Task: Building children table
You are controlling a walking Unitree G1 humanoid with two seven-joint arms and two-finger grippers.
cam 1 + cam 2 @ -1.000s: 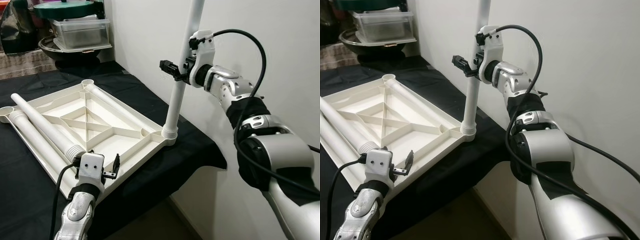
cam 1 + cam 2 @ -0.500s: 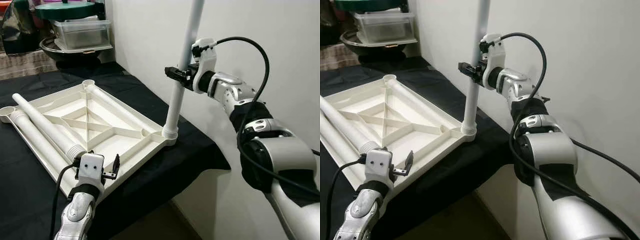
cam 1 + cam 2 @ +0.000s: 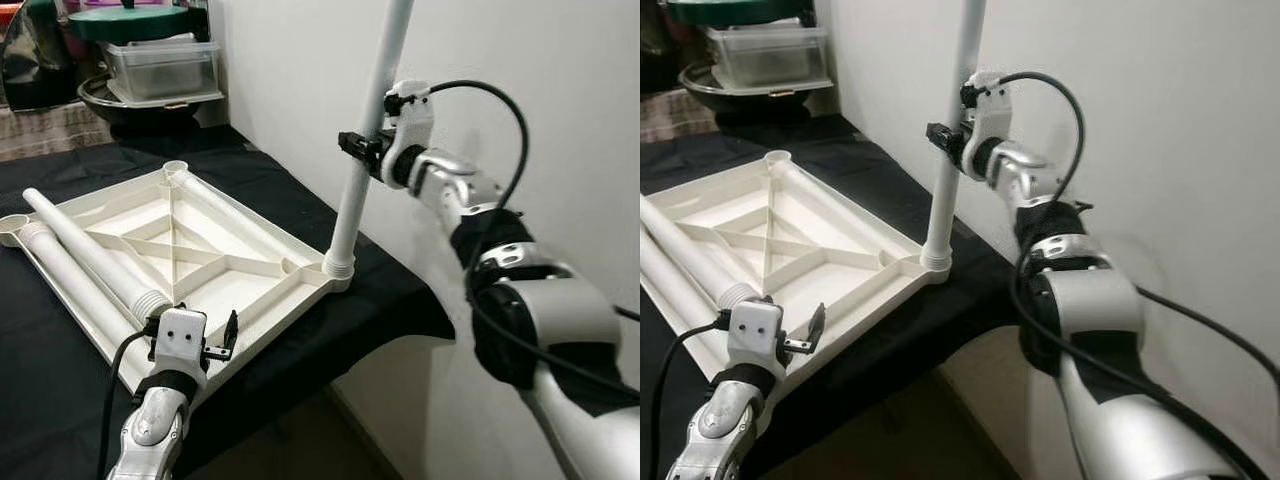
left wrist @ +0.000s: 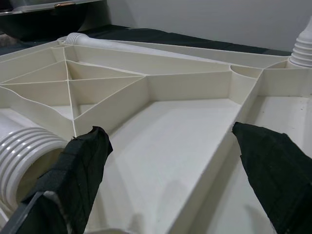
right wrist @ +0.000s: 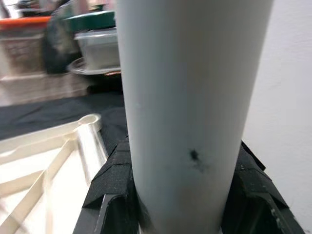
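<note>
1. Far left we see two loose white legs [image 3: 85, 255] lying side by side on the upturned white tabletop [image 3: 190, 250]. The ribbed end of one is near the left gripper.
2. The tabletop lies underside up on a black cloth [image 3: 40, 370], ribs and diagonal braces showing. It has a round socket at its far corner [image 3: 175, 166] and another at the left corner [image 3: 12, 222].
3. The left gripper [image 3: 222, 338] sits at the tabletop's near edge with its fingers spread, holding nothing. In the left wrist view the two black pads [image 4: 73, 170] stand well apart, with the ribbed tray surface between them and a leg's ribbed end [image 4: 22, 156] just beside one pad.
4. Back left, behind the cloth, we see a clear plastic tub [image 3: 165, 65] stacked on a dark round pan [image 3: 130, 100], with a green lid [image 3: 125, 20] on top.
5. At centre, an upright white leg [image 3: 365, 150] stands in the tabletop's right corner socket, its ribbed collar [image 3: 338, 266] seated at the rim. It rises past the top of the frame, close to the white wall [image 3: 560, 120].
6. The right gripper [image 3: 358, 152] is clamped on that upright leg about midway up. The right wrist view shows the pole [image 5: 190, 107] pinched between both black pads [image 5: 114, 185].
7. At right, the right arm [image 3: 500, 270] reaches in from the lower right, with a black cable [image 3: 500, 100] looping over the wrist.
</note>
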